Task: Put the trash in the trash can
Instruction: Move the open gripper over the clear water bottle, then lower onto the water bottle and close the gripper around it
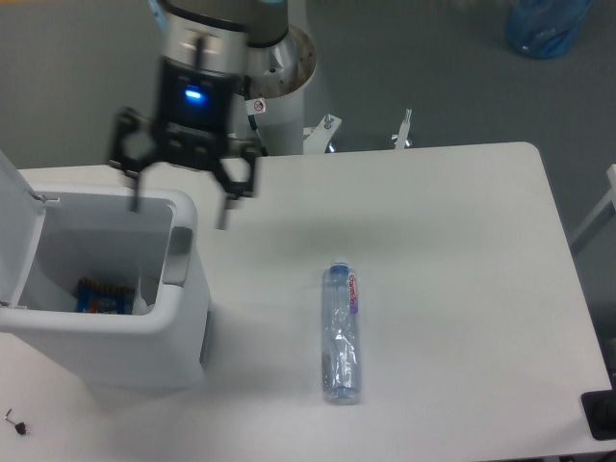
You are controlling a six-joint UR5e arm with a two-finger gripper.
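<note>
On table (pixel 443 241), bottle (pixel 341 332) lies well right of spread, empty pincer (pixel 179 204).

The counter (pixel 452 289) is showing plain white. The trash can (pixel 96 327) at its left edge is showing white too, with a grey panel on the side facing the middle and a blue-and-orange printed packet lying inside. The bottle (pixel 341 332) is showing clear plastic with a blue cap and red lettering. The tool (pixel 180 204) is showing black, a blue light glowing above it. A blue sack (pixel 547 24) is sitting on the grey floor (pixel 433 67).
</note>
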